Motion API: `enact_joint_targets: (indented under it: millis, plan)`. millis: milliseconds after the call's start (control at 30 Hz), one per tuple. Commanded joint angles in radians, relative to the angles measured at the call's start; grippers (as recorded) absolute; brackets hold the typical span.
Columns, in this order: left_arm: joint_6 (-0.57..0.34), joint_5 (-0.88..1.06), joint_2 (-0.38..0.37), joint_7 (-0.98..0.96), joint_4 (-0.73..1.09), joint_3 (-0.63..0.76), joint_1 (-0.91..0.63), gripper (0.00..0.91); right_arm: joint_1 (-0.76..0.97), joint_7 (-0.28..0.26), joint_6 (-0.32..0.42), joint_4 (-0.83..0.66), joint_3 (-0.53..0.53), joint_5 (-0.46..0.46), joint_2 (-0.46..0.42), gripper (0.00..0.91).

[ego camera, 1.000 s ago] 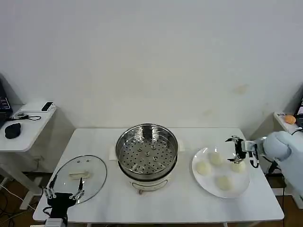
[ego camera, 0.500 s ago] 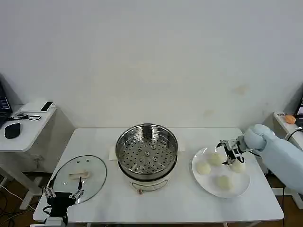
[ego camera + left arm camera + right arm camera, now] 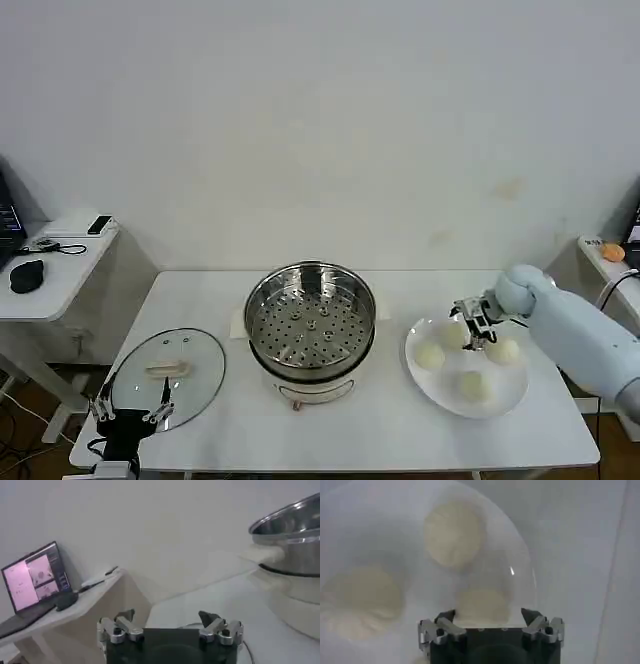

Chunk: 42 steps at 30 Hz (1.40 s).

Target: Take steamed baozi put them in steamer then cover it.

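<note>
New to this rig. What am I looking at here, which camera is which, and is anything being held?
It is a two-armed robot at a white table. The wide picture comes from its head camera; the other two come from cameras on each wrist, looking past that arm's tool.

On the table: a steel steamer in the middle, a glass cover lying flat to its left, and a plate with four baozi to its right.

The right tool is open, hovering over the plate above a baozi; its wrist camera looks down on the buns. The left tool is open and parked at the table's near edge by the cover. Nothing is held.
</note>
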Motion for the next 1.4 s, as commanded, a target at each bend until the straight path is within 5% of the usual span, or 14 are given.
enact_joint_targets:
  millis: [33,600,900,1400]
  plan:
    - [0.001,0.001,0.001,0.0,0.002,-0.001,0.0,0.907,0.011,-0.001,0.005,-0.036,-0.015,-0.03,0.025,0.675]
    - [0.002,-0.001,0.005,-0.003,-0.014,-0.003,0.001,0.907,0.041,-0.045,0.01,0.018,-0.024,0.03,-0.027,0.625]
    - [0.003,-0.002,0.012,-0.001,-0.019,-0.003,0.005,0.907,0.24,-0.051,0.005,0.077,-0.066,0.15,-0.054,0.625]
    - [0.003,-0.018,0.021,0.001,-0.019,-0.029,0.008,0.907,0.629,-0.043,-0.029,0.11,-0.308,0.362,0.153,0.625]
